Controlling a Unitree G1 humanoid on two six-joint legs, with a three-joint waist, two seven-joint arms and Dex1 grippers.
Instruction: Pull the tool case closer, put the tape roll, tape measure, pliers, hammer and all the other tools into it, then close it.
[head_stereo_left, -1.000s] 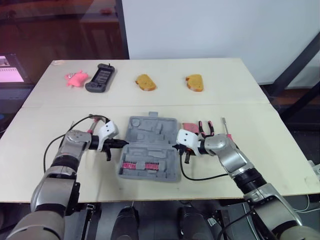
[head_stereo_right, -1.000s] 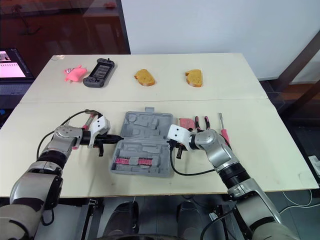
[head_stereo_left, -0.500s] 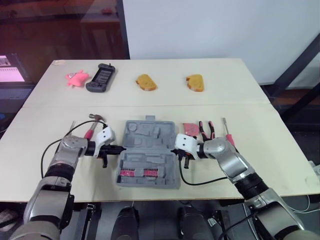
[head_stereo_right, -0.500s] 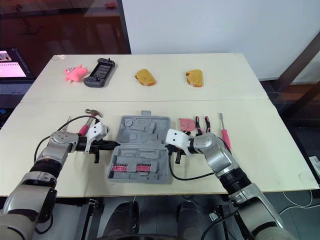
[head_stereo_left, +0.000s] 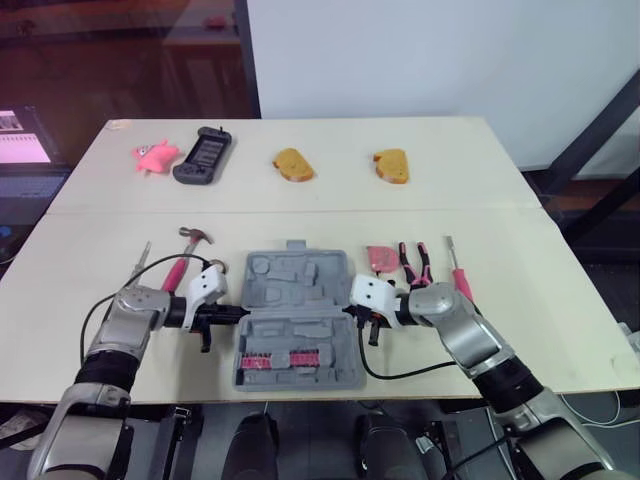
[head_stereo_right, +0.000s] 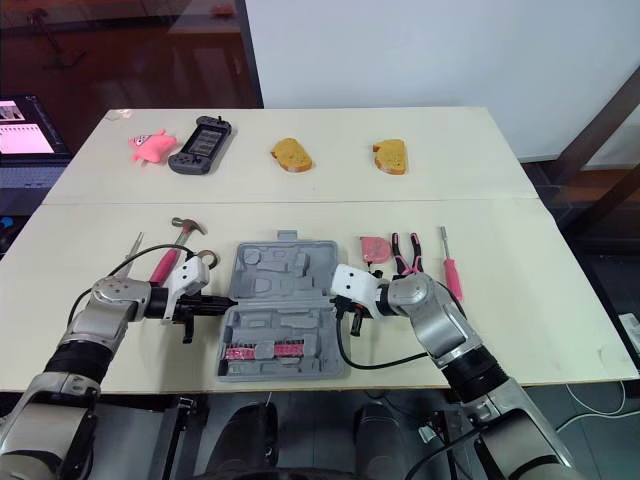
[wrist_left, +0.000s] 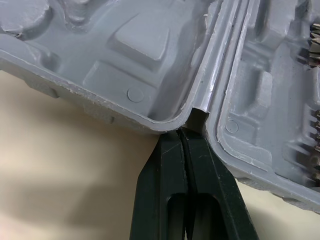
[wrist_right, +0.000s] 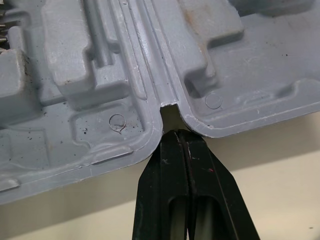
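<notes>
The grey tool case (head_stereo_left: 297, 318) lies open near the table's front edge, with pink bits (head_stereo_left: 288, 357) in its near half. My left gripper (head_stereo_left: 237, 312) is shut, its tips pressed into the hinge notch on the case's left side (wrist_left: 125, 60). My right gripper (head_stereo_left: 352, 313) is shut too, its tips at the hinge notch on the right side (wrist_right: 100, 65). A pink-handled hammer (head_stereo_left: 185, 258) lies left of the case. To the right of the case lie a pink tape measure (head_stereo_left: 380, 258), pliers (head_stereo_left: 415, 262) and a pink screwdriver (head_stereo_left: 457, 272).
A thin metal tool (head_stereo_left: 140, 260) lies left of the hammer. On the far half of the table sit a pink toy (head_stereo_left: 152, 155), a dark game controller (head_stereo_left: 203, 155) and two bread pieces (head_stereo_left: 291, 164) (head_stereo_left: 390, 165).
Both grippers have come back toward me with the case between them, and the case now lies nearer the front edge. The hammer has come out from behind my left arm.
</notes>
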